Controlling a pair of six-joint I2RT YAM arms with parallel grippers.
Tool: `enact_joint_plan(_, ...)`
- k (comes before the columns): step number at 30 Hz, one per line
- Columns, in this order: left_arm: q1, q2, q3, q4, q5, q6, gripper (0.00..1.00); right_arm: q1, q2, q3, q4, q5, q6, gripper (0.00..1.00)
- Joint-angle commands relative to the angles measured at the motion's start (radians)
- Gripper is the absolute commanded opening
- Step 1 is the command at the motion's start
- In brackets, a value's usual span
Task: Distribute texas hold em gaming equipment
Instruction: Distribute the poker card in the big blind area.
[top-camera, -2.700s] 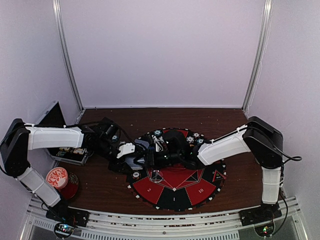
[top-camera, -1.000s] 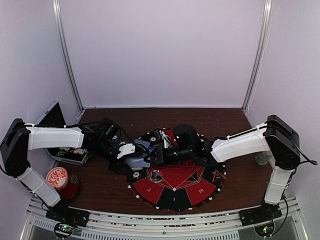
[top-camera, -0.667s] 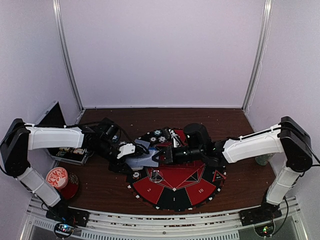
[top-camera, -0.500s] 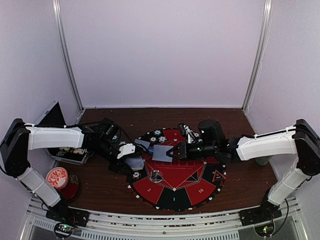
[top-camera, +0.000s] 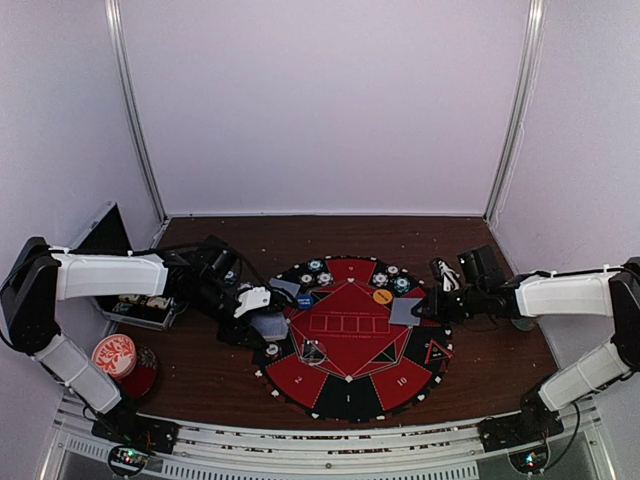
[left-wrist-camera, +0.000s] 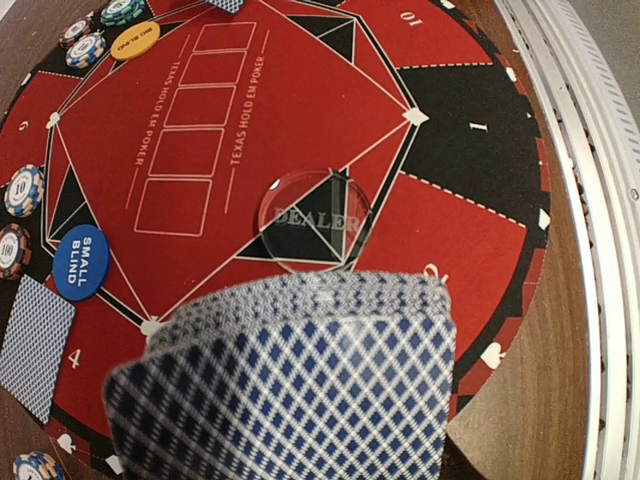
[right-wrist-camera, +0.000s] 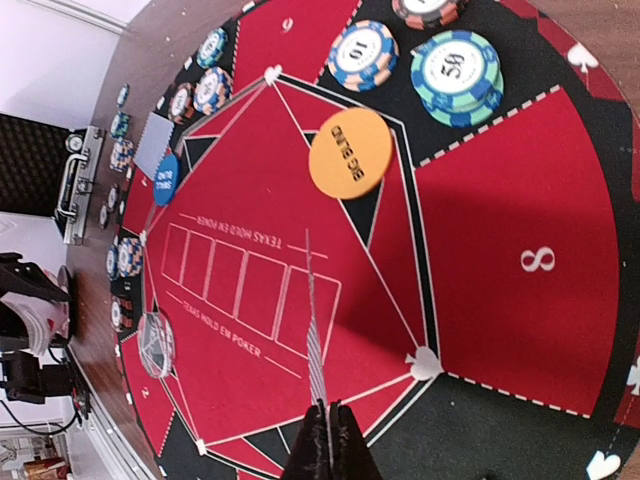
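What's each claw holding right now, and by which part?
Left claw: the card deck, grip spot hidden. Right claw: one playing card, pinched at its near edge.

Reaches in low from the left with the left arm (top-camera: 110, 275), left gripper (top-camera: 262, 312) clamped around a deck of cards (left-wrist-camera: 300, 390), and stretches the right arm (top-camera: 565, 295) nearly level, right gripper (right-wrist-camera: 325, 428) pinched tight on a single card (right-wrist-camera: 315, 330).

The table (top-camera: 300, 238) looks like dark grained wood, the mat (left-wrist-camera: 470, 250) smooth and matt, the orange button disc (right-wrist-camera: 350, 152) dull plastic, the cards (left-wrist-camera: 300, 390) slick paper.
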Motion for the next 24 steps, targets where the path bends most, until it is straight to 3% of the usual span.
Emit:
enact_joint_plan(1, 0.0, -0.002, 0.009, 0.009, 0.03, 0.007, 0.43, -0.022, -0.02, -0.017, -0.043, 0.053, -0.037, 0.0)
enact_joint_plan(19, -0.001, -0.024, 0.003, 0.002, 0.048, 0.011, 0.43, -0.125, 0.072, 0.042, -0.079, 0.159, -0.064, 0.0)
enact_joint_plan(24, 0.0, -0.021, 0.005, 0.003, 0.051, 0.012, 0.43, -0.125, 0.097, 0.086, -0.115, 0.258, -0.077, 0.13)
